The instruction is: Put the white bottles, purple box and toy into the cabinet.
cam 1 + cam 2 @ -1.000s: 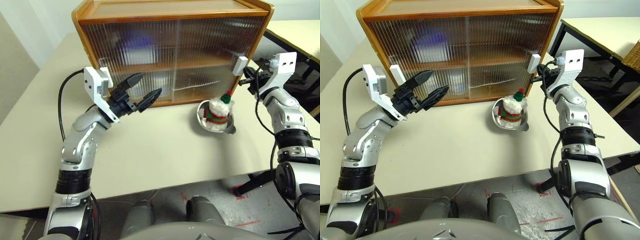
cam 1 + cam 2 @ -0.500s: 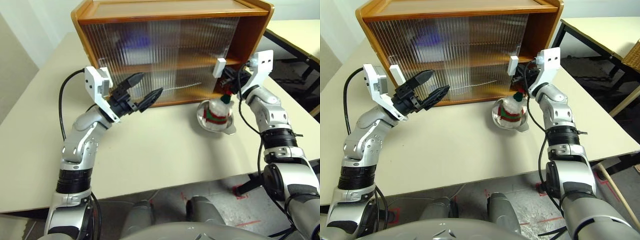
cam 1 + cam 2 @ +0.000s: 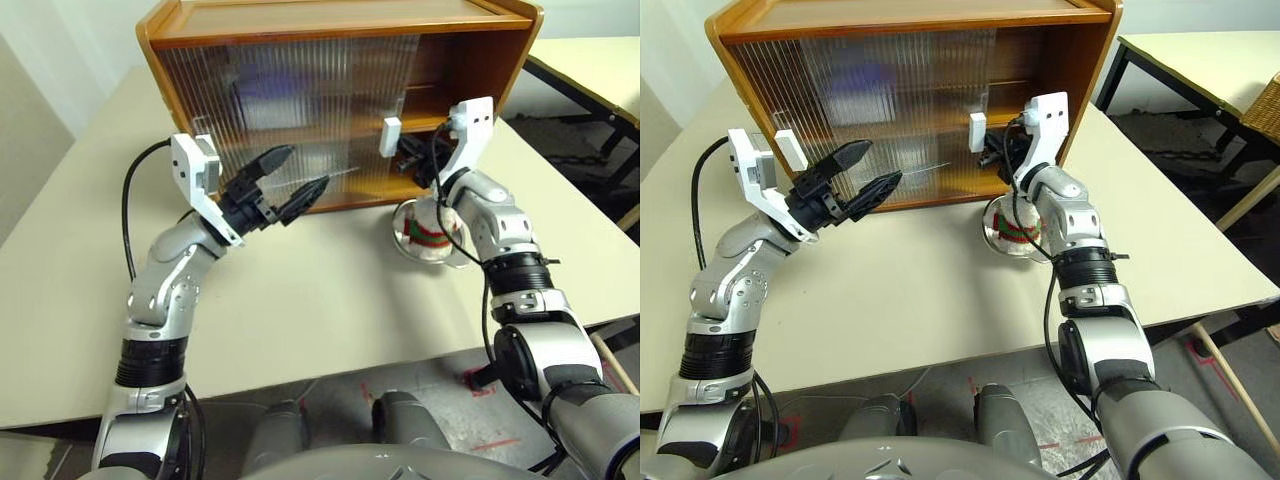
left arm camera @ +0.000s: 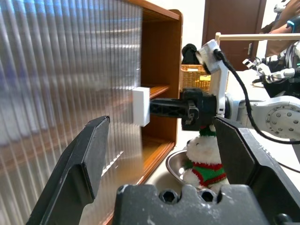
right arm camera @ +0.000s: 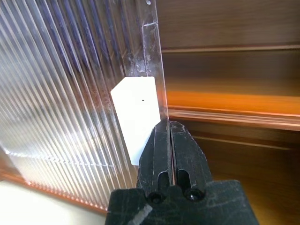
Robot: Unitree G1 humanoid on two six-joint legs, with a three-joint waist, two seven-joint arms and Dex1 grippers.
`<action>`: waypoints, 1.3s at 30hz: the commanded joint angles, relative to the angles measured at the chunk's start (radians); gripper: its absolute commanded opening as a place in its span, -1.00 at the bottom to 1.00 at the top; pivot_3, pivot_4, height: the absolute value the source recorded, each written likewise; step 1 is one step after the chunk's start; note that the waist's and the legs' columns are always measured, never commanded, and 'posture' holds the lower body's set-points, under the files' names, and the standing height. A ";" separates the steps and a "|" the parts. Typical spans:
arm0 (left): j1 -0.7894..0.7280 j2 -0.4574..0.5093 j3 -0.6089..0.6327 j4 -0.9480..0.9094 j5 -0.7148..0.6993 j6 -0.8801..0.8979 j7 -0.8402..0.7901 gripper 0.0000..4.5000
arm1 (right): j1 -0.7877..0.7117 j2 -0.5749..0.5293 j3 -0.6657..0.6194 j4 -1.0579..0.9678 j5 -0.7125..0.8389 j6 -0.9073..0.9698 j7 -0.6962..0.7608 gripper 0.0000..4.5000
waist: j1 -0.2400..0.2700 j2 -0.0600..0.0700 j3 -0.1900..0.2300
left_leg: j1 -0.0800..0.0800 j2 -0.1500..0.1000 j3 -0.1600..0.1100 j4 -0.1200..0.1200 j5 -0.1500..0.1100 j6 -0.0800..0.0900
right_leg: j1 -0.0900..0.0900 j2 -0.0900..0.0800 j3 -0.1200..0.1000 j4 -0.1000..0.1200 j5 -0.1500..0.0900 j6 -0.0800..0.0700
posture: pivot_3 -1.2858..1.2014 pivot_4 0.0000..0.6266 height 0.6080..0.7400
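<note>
The cabinet (image 3: 340,20) stands at the back of the table, its right part uncovered and showing bare wooden shelves. My right gripper (image 3: 412,150) is shut, its tip against the right edge of the sliding door beside the white handle (image 5: 138,112). The toy (image 3: 432,225) sits in a metal bowl (image 4: 174,161) just below that arm. My left gripper (image 3: 303,168) hangs open with nothing between its fingers, in front of the cabinet's left half. A purple blur, probably the purple box (image 3: 265,85), shows through the ribbed doors on the upper shelf. The white bottles are hidden.
The beige table (image 3: 300,310) stretches from the cabinet toward me, its front edge near. A second table (image 3: 590,60) stands off to the right, with a wicker basket (image 3: 1265,105) on it. A person's arm (image 4: 281,33) shows in the background.
My right gripper has swept left with the white handle, sliding the right door across and uncovering the cabinet's right side. The left arm has stayed put.
</note>
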 commanded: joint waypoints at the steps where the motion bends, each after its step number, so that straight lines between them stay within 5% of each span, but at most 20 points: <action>1: -0.006 0.000 -0.008 -0.006 -0.005 -0.004 -0.008 1.00 | -0.023 0.026 0.029 -0.036 0.009 0.026 0.013 -0.99 | -0.002 0.000 0.000 | 0.000 0.000 0.000 0.000 0.000 0.000 | 0.000 0.000 0.000 0.000 0.000 0.000 | 0.01 -1.00 1.00; 39: -0.030 -0.026 -0.023 0.026 0.007 -0.026 -0.015 1.00 | -0.057 0.081 0.060 -0.067 0.006 0.072 0.063 -0.99 | -0.022 0.000 0.000 | -0.003 0.000 0.001 -0.006 0.000 0.000 | -0.007 0.001 0.002 0.001 0.001 -0.001 | 0.00 -1.00 1.00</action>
